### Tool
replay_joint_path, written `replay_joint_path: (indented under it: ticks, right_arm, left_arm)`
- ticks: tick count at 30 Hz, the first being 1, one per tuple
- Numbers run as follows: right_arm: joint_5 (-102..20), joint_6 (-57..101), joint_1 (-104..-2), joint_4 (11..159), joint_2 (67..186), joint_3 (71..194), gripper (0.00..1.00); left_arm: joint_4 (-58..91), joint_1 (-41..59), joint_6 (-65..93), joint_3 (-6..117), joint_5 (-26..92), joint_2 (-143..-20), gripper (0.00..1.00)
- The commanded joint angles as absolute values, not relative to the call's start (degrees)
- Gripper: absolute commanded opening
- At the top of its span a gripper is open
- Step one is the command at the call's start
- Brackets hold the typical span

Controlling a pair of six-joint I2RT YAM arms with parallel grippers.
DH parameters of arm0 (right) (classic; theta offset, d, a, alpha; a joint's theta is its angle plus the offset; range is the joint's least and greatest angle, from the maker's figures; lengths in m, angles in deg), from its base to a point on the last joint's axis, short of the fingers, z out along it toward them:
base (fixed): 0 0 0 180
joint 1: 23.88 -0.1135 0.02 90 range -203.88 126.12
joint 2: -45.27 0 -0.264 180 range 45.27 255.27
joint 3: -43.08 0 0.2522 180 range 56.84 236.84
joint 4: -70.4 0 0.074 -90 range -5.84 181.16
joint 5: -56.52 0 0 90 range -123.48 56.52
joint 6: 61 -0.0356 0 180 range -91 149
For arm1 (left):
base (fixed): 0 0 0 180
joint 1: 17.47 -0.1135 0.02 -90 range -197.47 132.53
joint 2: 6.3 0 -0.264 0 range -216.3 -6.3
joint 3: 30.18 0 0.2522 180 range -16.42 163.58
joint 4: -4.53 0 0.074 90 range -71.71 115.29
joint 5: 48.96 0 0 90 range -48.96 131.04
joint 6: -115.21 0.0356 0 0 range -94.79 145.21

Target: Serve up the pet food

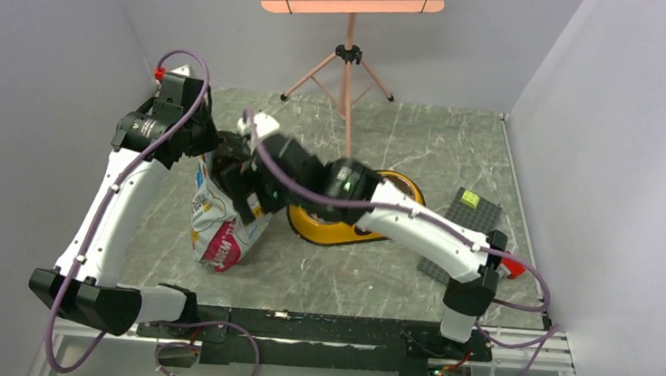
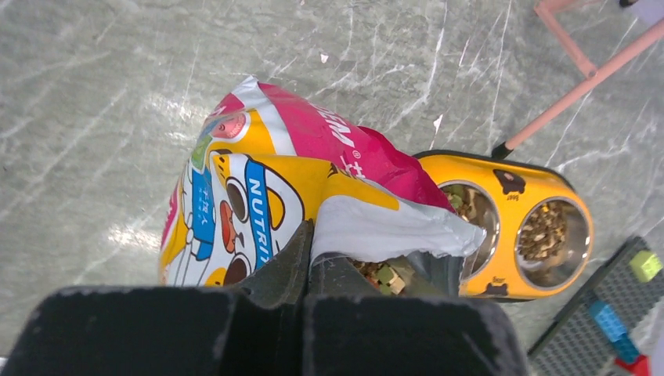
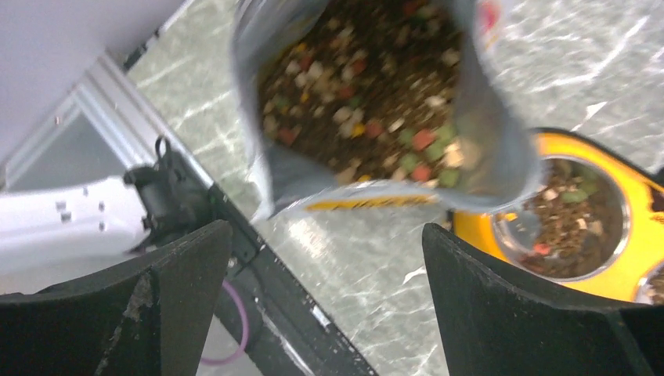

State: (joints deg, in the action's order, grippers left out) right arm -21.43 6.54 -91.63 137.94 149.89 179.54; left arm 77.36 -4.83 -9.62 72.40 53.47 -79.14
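Note:
The pet food bag [image 1: 221, 233] stands upright on the marble table, left of the yellow double-bowl feeder [image 1: 344, 230]. My left gripper [image 2: 309, 235] is shut on the bag's [image 2: 266, 180] open top edge, one finger inside and one outside. In the top view the left gripper [image 1: 212, 152] sits over the bag's top. Pet food [image 3: 368, 86] fills the open bag, brown kibble with coloured bits. My right gripper [image 3: 322, 229] is open and holds nothing, just off the bag's mouth on the feeder side [image 1: 246, 200]. Both steel bowls hold kibble [image 2: 544, 231].
A pink music stand [image 1: 348, 57] has its tripod feet on the back of the table. A grey baseplate [image 1: 472, 223] with a few coloured bricks lies right of the feeder. Grey walls close in on three sides. A black rail [image 1: 317, 328] runs along the near edge.

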Motion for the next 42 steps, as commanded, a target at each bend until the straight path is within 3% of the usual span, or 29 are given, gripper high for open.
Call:
replay_joint_path:
  ticks: [1, 7, 10, 13, 15, 16, 17, 18, 22, 24, 28, 31, 33, 36, 37, 42]
  right_arm:
    - [-14.8, 6.1, -97.6, 122.9, 143.0, 167.5, 0.93]
    - [-17.2, 2.4, -98.9, 120.6, 146.0, 164.9, 0.81]
    - [-11.9, 1.7, -99.5, 121.7, 149.5, 167.7, 0.80]
    - [-5.5, 1.5, -99.4, 122.7, 152.6, 170.1, 0.70]
    - [-2.5, 3.8, -98.7, 124.4, 154.9, 172.0, 0.47]
    - [-0.4, 5.4, -98.4, 125.2, 155.3, 172.8, 0.21]
    - [0.8, 7.8, -97.8, 124.9, 155.0, 172.2, 0.07]
    - [-0.2, 11.1, -96.6, 124.1, 154.3, 171.3, 0.00]
    - [-9.4, 27.5, -93.1, 114.8, 146.7, 163.0, 0.00]
    - [-12.7, 36.2, -91.7, 110.8, 143.2, 160.1, 0.00]
    - [-16.1, 47.2, -89.8, 108.1, 142.9, 160.9, 0.00]
    - [-19.0, 49.9, -88.4, 111.9, 146.5, 167.0, 0.00]
    - [-20.4, 51.3, -88.3, 113.8, 147.3, 168.5, 0.00]
    - [-23.8, 51.6, -88.2, 113.0, 144.8, 165.7, 0.00]
    - [-24.7, 51.1, -88.0, 112.8, 144.0, 165.0, 0.00]
    - [-28.5, 49.2, -86.5, 115.1, 142.1, 165.4, 0.00]
  left_arm:
    - [76.2, -6.4, -20.8, 76.8, 52.5, -73.4, 0.00]
    - [75.6, -8.0, -29.3, 73.9, 51.8, -69.0, 0.00]
    - [73.8, -8.5, -34.0, 71.6, 50.6, -67.0, 0.00]
    - [71.9, -8.5, -37.9, 68.9, 49.8, -65.6, 0.00]
    - [71.4, -8.7, -39.3, 67.7, 50.8, -64.7, 0.00]
    - [71.0, -8.7, -39.2, 67.1, 51.7, -64.1, 0.00]
    - [70.6, -8.8, -38.9, 66.8, 52.7, -63.6, 0.00]
    - [70.1, -9.0, -37.9, 66.6, 54.0, -63.1, 0.00]
    - [70.2, -9.3, -32.1, 67.1, 61.8, -61.9, 0.00]
    - [70.8, -9.6, -30.0, 66.7, 65.1, -61.5, 0.11]
    - [69.6, -10.3, -27.5, 65.2, 66.5, -60.1, 0.43]
    - [68.6, -10.4, -21.9, 67.4, 63.8, -61.0, 0.58]
    - [70.6, -10.4, -15.4, 70.8, 62.7, -63.0, 0.58]
    - [72.7, -10.5, -3.0, 73.7, 60.3, -65.7, 0.46]
    - [73.6, -10.6, -0.8, 74.2, 59.2, -66.5, 0.45]
    - [69.8, -10.7, 6.1, 72.2, 50.3, -69.1, 0.62]
